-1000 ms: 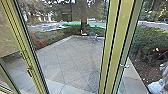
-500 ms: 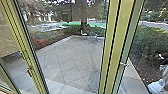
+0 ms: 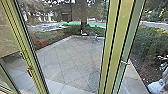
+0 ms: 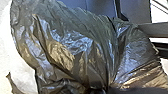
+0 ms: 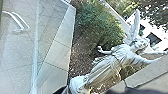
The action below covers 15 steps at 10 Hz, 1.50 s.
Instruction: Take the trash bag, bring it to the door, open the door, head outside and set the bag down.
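Bag at the door, snag risk high

Head view: the glass door [image 3: 116,47] seems slightly ajar, with its silver handle [image 3: 125,63] at 1 o'clock from the robot. The paved yard [image 3: 70,60] lies straight out at 12, the pale statue [image 3: 156,87] at 2. The bag has yet to go outside. A push begun off-line could jam the base or an arm on the frame.

Left wrist view: the trash bag [image 4: 70,50] hangs close by the wrist, dark and creased. As far as the tightening folds let me judge, the left gripper [image 4: 110,88] is clenched on it. Such thin film could stretch, tear or slip, most likely if it rubs the frame or the door swings back onto it in the gap.

Right wrist view: the handle is near, with bare paving beyond. Whether the right gripper is released or clenched, I cannot tell. A poor press on that handle could slide off, leaving the door barely ajar.
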Tool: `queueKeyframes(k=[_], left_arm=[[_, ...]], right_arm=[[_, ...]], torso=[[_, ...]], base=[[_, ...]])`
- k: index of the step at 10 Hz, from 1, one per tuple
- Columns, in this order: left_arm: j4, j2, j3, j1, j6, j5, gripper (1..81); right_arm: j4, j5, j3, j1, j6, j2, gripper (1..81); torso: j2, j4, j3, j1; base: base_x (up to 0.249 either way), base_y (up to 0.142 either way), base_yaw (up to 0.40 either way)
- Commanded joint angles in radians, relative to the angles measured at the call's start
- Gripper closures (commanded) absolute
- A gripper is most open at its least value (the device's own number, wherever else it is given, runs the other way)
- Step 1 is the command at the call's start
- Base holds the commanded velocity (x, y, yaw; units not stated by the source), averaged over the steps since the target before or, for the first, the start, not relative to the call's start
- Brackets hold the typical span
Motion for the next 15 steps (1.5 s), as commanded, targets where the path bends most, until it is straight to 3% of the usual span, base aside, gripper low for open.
queueKeyframes(k=[1, 6, 11, 15], left_arm=[[-0.013, 0.008, 0.006, -0.024, 0.001, 0.09, 81.1], [-0.029, 0.009, 0.006, -0.015, -0.004, 0.091, 81.1], [-0.029, 0.006, 0.004, -0.007, -0.004, 0.088, 81.1], [-0.027, 0.003, 0.007, -0.006, -0.004, 0.091, 81.1]], right_arm=[[-0.07, 0.031, -0.106, 0.165, -0.102, -0.011, 1.0], [-0.067, 0.149, -0.28, 0.163, -0.197, 0.018, 1.0], [-0.059, 0.172, -0.316, 0.14, -0.241, -0.009, 1.0], [-0.054, 0.267, -0.44, 0.103, -0.293, -0.022, 1.0]], torso=[[0.0, 0.0, 0.0, 0.0], [0.0, 0.0, 0.0, 0.0], [0.0, 0.0, 0.0, 0.0], [0.0, 0.0, 0.0, 0.0]], base=[[0.0, 0.0, 0.0], [0.0, 0.0, 0.0], [0.0, 0.0, 0.0], [0.0, 0.0, 0.0]])
